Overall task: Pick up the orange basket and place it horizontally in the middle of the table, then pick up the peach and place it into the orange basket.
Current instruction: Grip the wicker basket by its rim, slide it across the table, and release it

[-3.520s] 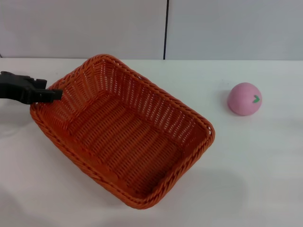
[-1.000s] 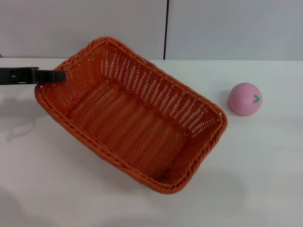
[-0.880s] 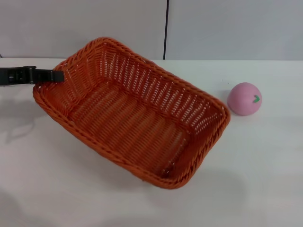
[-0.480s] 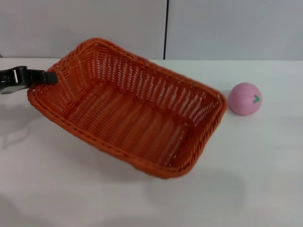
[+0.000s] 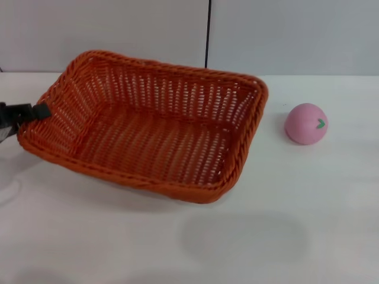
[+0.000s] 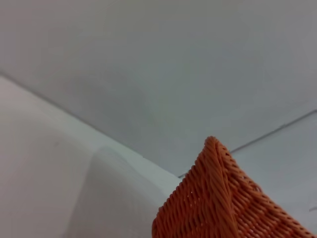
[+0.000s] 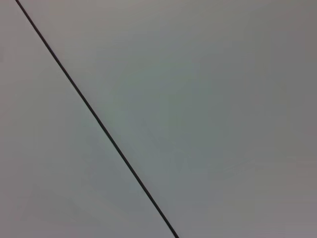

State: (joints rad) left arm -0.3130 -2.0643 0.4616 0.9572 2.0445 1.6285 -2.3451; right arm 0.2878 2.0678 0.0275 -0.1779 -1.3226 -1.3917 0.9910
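The orange basket (image 5: pixel 148 127) lies nearly horizontal across the left and middle of the white table (image 5: pixel 249 236), its left end slightly raised. My left gripper (image 5: pixel 37 111) is shut on the rim of the basket's left short side, at the far left of the head view. A corner of the basket (image 6: pixel 223 203) also shows in the left wrist view. The pink peach (image 5: pixel 305 123) rests on the table to the right of the basket, a short gap away. My right gripper is out of view; its wrist view holds only a grey wall.
A grey wall with a dark vertical seam (image 5: pixel 207 35) stands behind the table. Bare tabletop stretches in front of the basket and around the peach.
The left gripper has swung the basket counter-clockwise from a diagonal to nearly horizontal, and pulled its left end toward the table's left front. The peach has stayed put.
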